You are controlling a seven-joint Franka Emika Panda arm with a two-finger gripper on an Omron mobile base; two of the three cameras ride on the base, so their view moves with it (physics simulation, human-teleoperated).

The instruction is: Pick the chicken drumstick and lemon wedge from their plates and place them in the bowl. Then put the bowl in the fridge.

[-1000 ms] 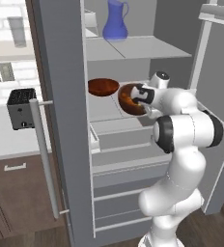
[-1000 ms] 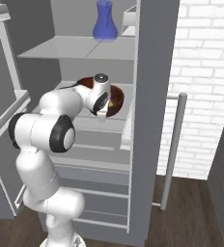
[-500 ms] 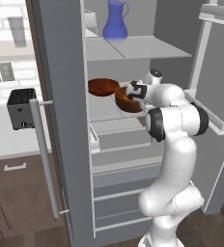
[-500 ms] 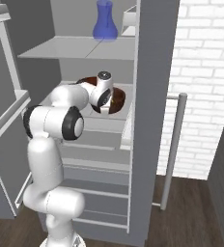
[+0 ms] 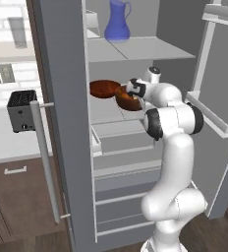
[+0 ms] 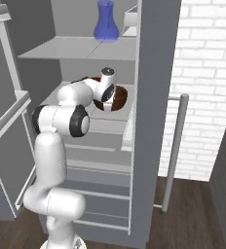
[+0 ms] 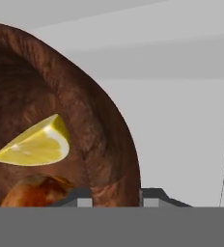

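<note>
Fridge [image 5: 67, 123] door swung open at left. Bowl [image 7: 85, 125] at mid-shelf [image 5: 111, 110], near its front edge, lemon wedge [image 7: 36, 143] and chicken drumstick [image 7: 36, 190] inside. Gripper [image 7: 115, 197] clenched on bowl's rim, one finger each side. Bare shelf to the right, up to side wall.

Lemon wedge [image 7: 36, 144] above chicken drumstick [image 7: 39, 190] inside bowl [image 7: 102, 130]; bowl on fridge [image 5: 135, 49] shelf.
</note>
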